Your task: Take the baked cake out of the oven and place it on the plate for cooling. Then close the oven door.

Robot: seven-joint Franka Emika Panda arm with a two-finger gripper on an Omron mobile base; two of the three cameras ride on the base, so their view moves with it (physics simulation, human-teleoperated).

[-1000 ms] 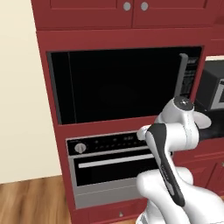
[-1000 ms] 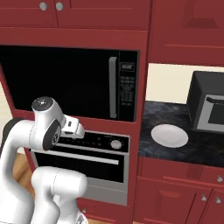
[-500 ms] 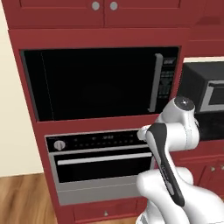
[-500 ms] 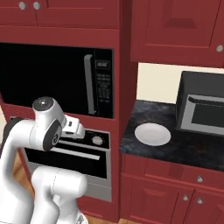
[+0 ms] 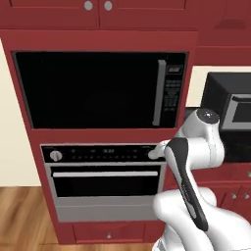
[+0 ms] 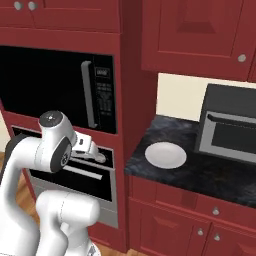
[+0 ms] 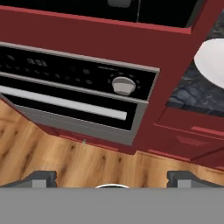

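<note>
Base has driven right; closed oven door (image 5: 105, 184) hides the cake.

Glossy white rounded arm (image 5: 196, 215) (dark grey joint bands).

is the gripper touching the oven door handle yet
Apart. In the hand view the open gripper sits well back from the oven handle, with wood floor visible between them.
</note>
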